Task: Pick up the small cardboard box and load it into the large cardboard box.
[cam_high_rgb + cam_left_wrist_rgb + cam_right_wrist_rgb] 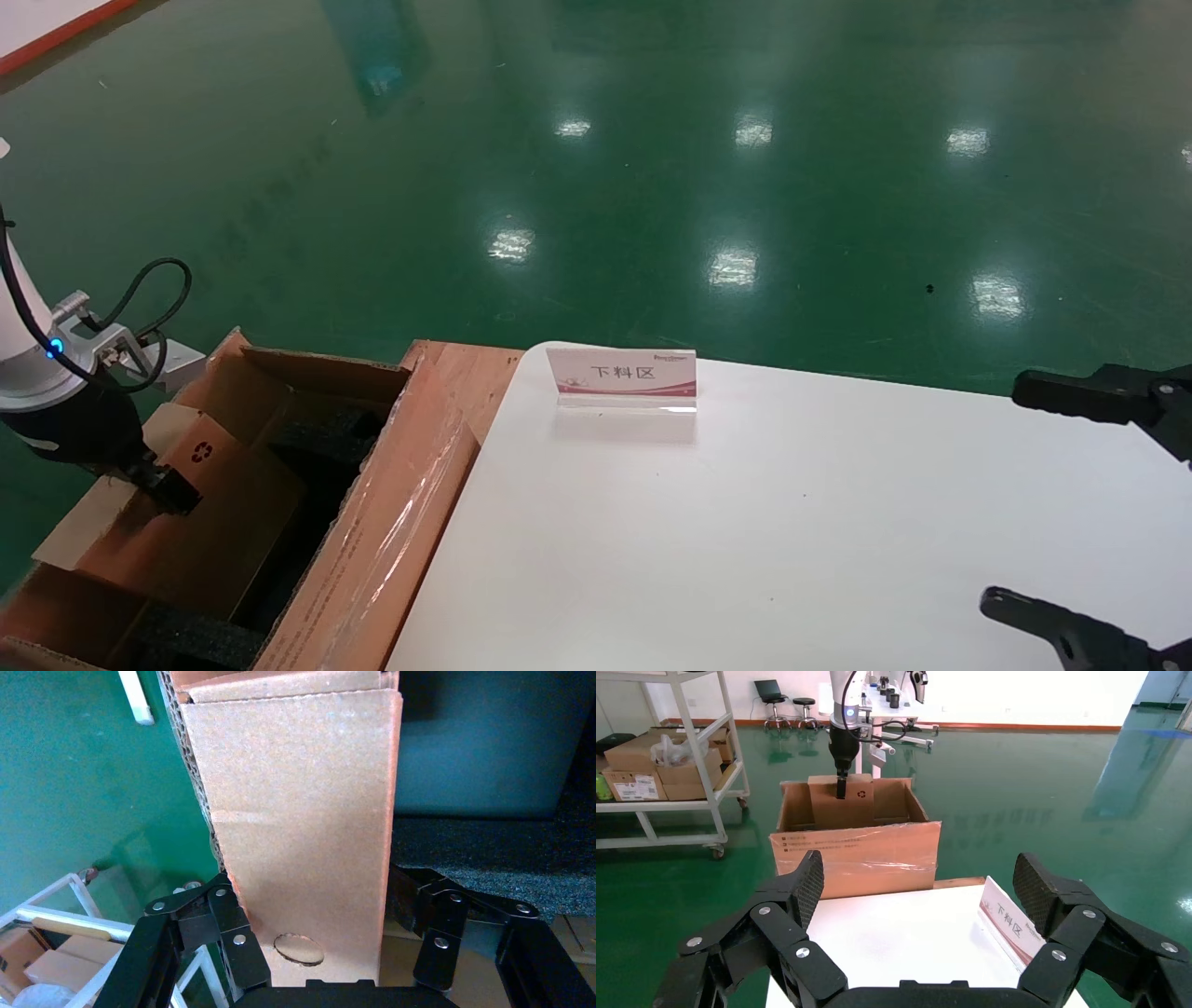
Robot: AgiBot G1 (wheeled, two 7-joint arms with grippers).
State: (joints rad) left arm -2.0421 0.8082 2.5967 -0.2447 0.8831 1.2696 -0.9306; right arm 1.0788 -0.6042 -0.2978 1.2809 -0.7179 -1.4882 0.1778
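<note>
The small cardboard box [223,485] stands tilted inside the large cardboard box [391,522], on its left side, with its recycling symbol facing up. My left gripper [163,489] is opening on the small box's edge. In the left wrist view the small box [302,811] with its round punched mark fills the space between the fingers [235,931] of the left gripper [313,888], next to black foam [492,860]. My right gripper [1004,492] hangs open over the table's right side. In the right wrist view the right gripper [919,874] holds nothing, and the large box [856,857] and small box [852,804] stand beyond it.
A white table [792,522] carries a small acrylic sign [622,377] near its far edge. A wooden board [470,373] lies between table and carton. A shelf cart with cartons [666,762] stands farther off on the green floor.
</note>
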